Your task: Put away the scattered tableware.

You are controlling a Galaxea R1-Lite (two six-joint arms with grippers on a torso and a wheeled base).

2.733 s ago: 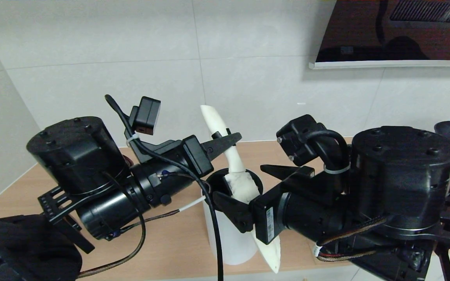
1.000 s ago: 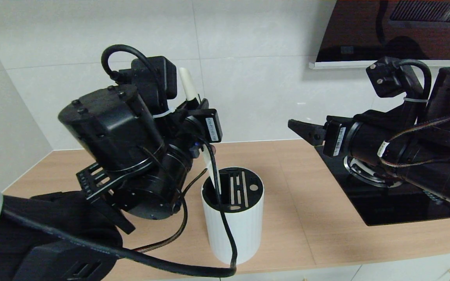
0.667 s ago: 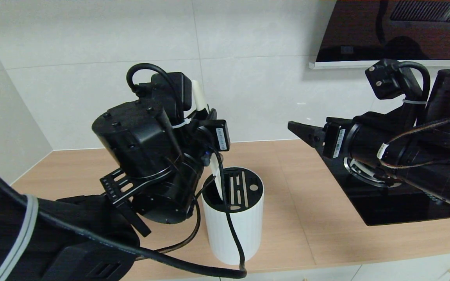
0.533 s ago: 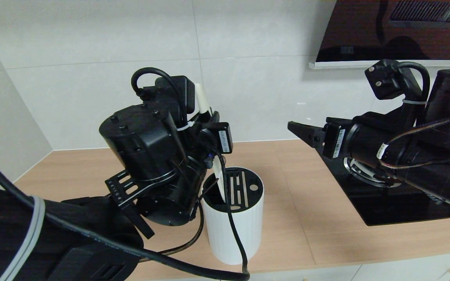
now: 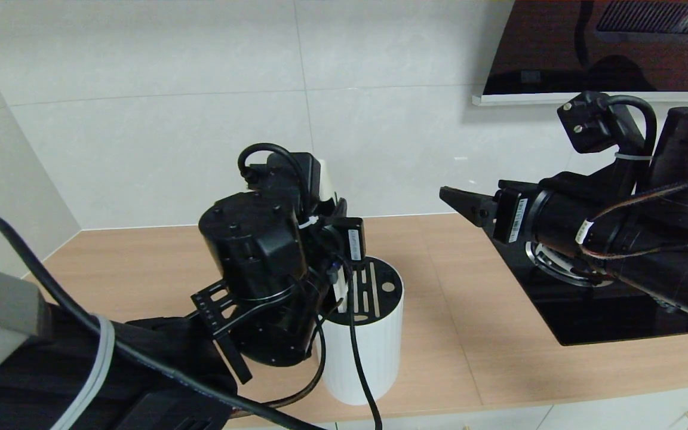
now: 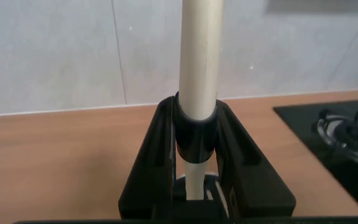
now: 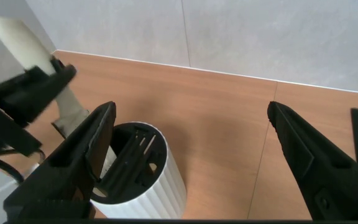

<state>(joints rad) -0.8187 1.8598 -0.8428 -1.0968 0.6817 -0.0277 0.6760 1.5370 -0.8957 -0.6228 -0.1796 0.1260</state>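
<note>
A white knife with a cream handle stands nearly upright, its blade partly down in the black slotted top of a white cylindrical holder. My left gripper is shut on the knife just above the holder. In the left wrist view the handle rises between the fingers, gripped at its black collar. My right gripper hangs open and empty to the right, above the cooktop's near corner. In the right wrist view its two fingers frame the holder.
The holder stands near the front edge of a wooden counter. A black cooktop with a burner lies at the right under a dark range hood. A tiled wall closes the back.
My right gripper has let go of the knife and drawn back to the right. My left arm has brought the knife down, blade first, into the holder's top.
</note>
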